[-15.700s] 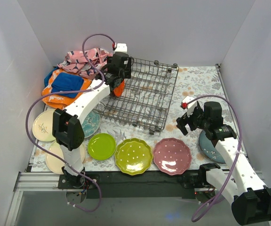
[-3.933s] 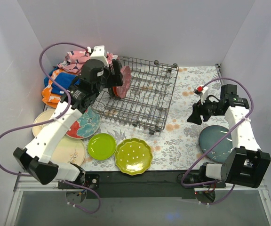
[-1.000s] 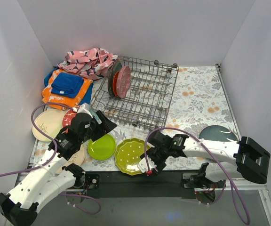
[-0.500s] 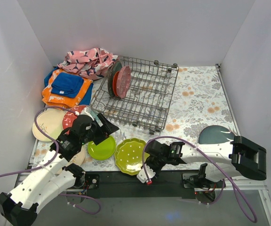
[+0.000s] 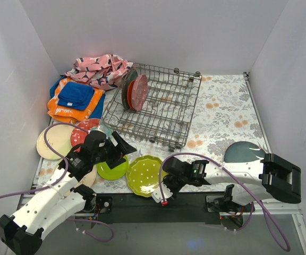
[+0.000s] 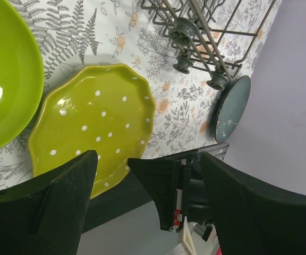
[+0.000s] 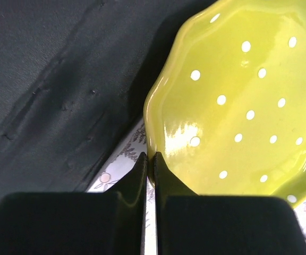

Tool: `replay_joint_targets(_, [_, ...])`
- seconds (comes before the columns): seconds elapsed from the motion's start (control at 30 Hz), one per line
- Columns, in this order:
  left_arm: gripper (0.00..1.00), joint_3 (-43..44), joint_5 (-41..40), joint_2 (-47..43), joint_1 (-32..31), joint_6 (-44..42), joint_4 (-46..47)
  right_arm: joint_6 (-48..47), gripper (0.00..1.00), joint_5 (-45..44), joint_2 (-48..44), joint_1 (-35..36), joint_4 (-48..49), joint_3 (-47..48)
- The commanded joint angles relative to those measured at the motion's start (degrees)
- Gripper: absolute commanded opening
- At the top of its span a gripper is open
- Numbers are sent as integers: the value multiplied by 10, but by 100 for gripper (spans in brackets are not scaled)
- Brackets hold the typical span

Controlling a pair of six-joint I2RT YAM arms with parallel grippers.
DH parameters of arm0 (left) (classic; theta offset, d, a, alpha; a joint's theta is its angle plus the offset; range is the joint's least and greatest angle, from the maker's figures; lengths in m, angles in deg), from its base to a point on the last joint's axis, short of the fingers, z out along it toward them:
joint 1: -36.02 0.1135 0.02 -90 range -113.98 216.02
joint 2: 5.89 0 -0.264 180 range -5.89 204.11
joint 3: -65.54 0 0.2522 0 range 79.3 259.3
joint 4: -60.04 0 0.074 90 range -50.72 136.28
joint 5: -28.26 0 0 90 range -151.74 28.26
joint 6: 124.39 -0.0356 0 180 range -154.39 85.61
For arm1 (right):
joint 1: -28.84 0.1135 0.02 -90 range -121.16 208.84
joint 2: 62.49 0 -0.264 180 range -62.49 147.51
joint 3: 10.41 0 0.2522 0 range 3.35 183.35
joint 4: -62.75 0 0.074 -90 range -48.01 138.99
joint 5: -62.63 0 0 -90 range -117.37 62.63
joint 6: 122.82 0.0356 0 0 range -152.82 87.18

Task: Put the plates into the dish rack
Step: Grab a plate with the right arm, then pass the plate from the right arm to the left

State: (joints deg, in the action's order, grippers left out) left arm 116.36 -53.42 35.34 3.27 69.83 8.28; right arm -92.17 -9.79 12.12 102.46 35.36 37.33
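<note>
A scalloped lime green plate with white dots (image 5: 144,175) (image 6: 94,127) (image 7: 238,95) lies near the table's front edge. My right gripper (image 5: 162,181) (image 7: 151,159) is shut on its near rim, one finger over and one under. My left gripper (image 5: 122,151) (image 6: 149,156) hangs open above the gap between that plate and a plain lime green plate (image 5: 110,169) (image 6: 4,79), holding nothing. The dish rack (image 5: 163,111) (image 6: 195,26) has a pink dotted plate (image 5: 140,91) standing at its back left with others behind it.
A blue-grey plate (image 5: 243,153) (image 6: 231,109) lies at the right. A cream plate (image 5: 54,141) and a red plate (image 5: 84,130) lie at the left, partly under my left arm. Folded cloths (image 5: 76,98) and a pink cloth (image 5: 97,69) are piled back left.
My right gripper has closed on the dotted lime plate's rim, and the plate has shifted slightly left. The left gripper has moved a long way toward the two lime plates, still open.
</note>
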Motion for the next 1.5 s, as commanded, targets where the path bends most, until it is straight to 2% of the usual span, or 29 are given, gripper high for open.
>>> replay_joint_targets(0.0, [76, -5, 35, 7, 1, 13, -35, 76, 1, 44, -22, 3, -72, 17])
replay_joint_targets(0.17, [76, -9, 66, 26, 1, 19, -57, 128, 1, 77, -50, -13, -95, 42])
replay_joint_targets(0.43, [73, -46, 129, 46, 1, 41, -52, 195, 1, 124, -75, -77, -100, 79])
replay_joint_targets(0.63, [74, -60, 143, 67, 1, 70, -67, 242, 1, 150, -79, -103, -89, 88])
replay_joint_targets(0.93, [74, -109, 178, 88, 1, 161, 33, 308, 1, 180, -66, -111, -60, 129])
replay_joint_targets(1.23, [73, -121, 182, 139, 1, 196, 110, 404, 1, 199, -23, -112, 6, 166])
replay_joint_targets(1.3, [70, -122, 182, 142, 1, 204, 120, 416, 1, 199, -13, -111, 16, 170])
replay_joint_targets(1.47, [56, -132, 178, 124, 1, 225, 132, 455, 1, 210, -4, -111, 40, 169])
